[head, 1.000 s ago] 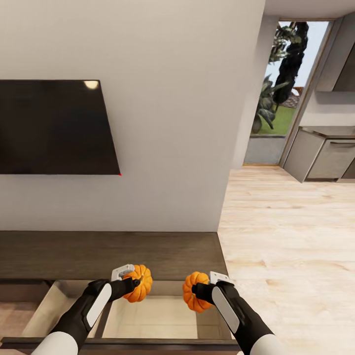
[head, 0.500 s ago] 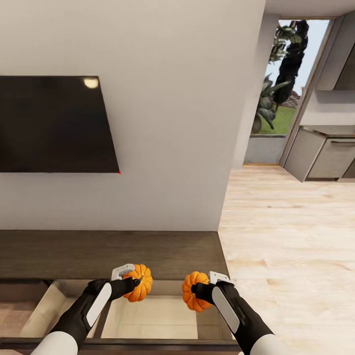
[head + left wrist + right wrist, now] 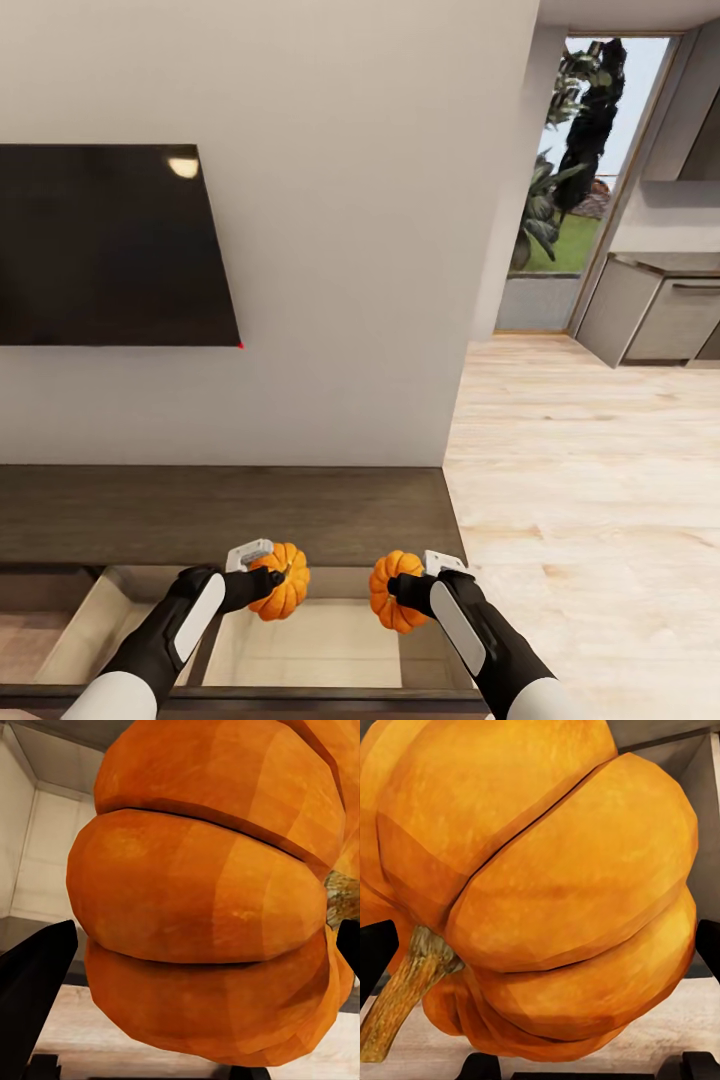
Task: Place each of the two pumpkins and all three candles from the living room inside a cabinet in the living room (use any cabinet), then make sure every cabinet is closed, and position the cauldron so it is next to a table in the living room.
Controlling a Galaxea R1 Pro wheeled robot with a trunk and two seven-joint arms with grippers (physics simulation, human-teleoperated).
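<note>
Nearest the camera, both arms reach forward over an open drawer (image 3: pixel 310 645) of the cabinet (image 3: pixel 220 515). The left hand (image 3: pixel 272 578) is clenched on one pumpkin (image 3: pixel 285 582), and the right hand (image 3: pixel 392 588) is clenched on the other pumpkin (image 3: pixel 392 592). The two pumpkins are held apart from each other, side by side, above the drawer's pale inside near its back edge.

In the left wrist view the left pumpkin (image 3: pixel 217 900) sits between the dark fingers (image 3: pixel 34 997), with its ribs running across and a stub of stem at one side (the drawer floor shows pale behind it). In the right wrist view the right pumpkin (image 3: pixel 547 892) shows its brown stem (image 3: pixel 405 997) pointing outward, with the drawer's grey-beige floor beneath.

Beyond the drawer lies the cabinet's dark brown top, set against a plain light wall (image 3: pixel 350 250). A black television (image 3: pixel 110 245) hangs on that wall, above the cabinet's left part.

Farther right, pale wood floor (image 3: pixel 590 500) runs back to a glazed opening with greenery (image 3: pixel 570 160) outside, and grey kitchen units (image 3: pixel 655 315) stand at the far right.
</note>
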